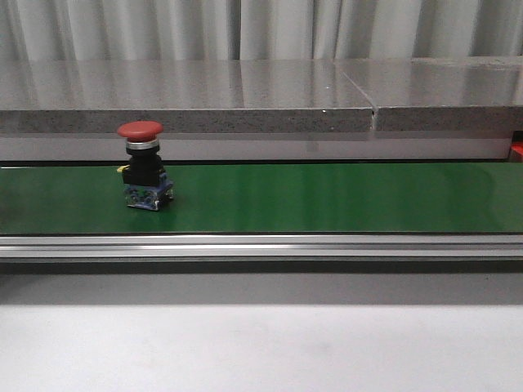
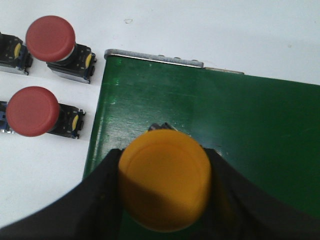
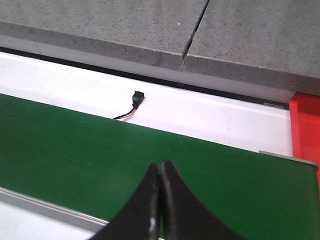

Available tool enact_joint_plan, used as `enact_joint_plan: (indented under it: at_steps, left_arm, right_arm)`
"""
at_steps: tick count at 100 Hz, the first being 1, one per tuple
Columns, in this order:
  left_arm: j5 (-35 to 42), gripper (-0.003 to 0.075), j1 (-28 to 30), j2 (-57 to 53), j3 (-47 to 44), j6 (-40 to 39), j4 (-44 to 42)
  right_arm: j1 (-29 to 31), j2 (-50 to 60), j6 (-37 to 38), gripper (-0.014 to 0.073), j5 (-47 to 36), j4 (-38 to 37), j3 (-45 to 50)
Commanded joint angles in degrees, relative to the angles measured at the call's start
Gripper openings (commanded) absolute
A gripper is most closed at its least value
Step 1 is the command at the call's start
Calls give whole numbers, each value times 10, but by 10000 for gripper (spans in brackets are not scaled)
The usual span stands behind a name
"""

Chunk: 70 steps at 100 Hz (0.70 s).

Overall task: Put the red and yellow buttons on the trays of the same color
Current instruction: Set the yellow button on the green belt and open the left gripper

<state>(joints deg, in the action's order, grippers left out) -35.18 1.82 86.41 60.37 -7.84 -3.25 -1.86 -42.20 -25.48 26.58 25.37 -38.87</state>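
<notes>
Front view: a red mushroom-head push button (image 1: 141,166) with a black body and blue base stands upright on the green conveyor belt (image 1: 327,200), at about 9 o'clock from the belt's middle. A grey stone-look ledge (image 1: 245,94) runs behind the belt, and a silver metal rail (image 1: 261,245) runs along the belt's near edge. Neither arm shows in this view.

Left wrist view: the left gripper (image 2: 162,187) is closed on a yellow round-capped push button (image 2: 164,181); the black fingers (image 2: 100,195) press against both sides of the cap. The button hangs over the green belt near its end. Two more red mushroom-head buttons lie on the white surface just beside the belt end, one (image 2: 50,39) farther from the gripper and one (image 2: 32,111) nearer.

Right wrist view: the right gripper (image 3: 160,200) has its black fingers pressed together with nothing between them, above the green belt. A small black connector with wires (image 3: 136,98) lies on the white strip beyond the belt. A red tray edge (image 3: 305,125) shows at about 3 o'clock, past the belt's end.
</notes>
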Motion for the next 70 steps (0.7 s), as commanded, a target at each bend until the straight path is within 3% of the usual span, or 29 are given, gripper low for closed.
enact_joint_plan:
  at_steps: [1,41,55,70]
  left_arm:
    - [22,-17,-3,-18,17,16,1]
    - [-6,10,-3,-11,17,26,1]
    - [-14,161,-3,-6,17,26,3]
    - [-27,412,-3,-6,26,26,3]
  right_arm:
    - [0,3,-5,-66,-37,9,-14]
    - [0,3,-5,-66,-37,9,-14]
    - [0,3,-5,-66,-37,9,-14]
    - [0,3,-5,-66,-37,9,-14]
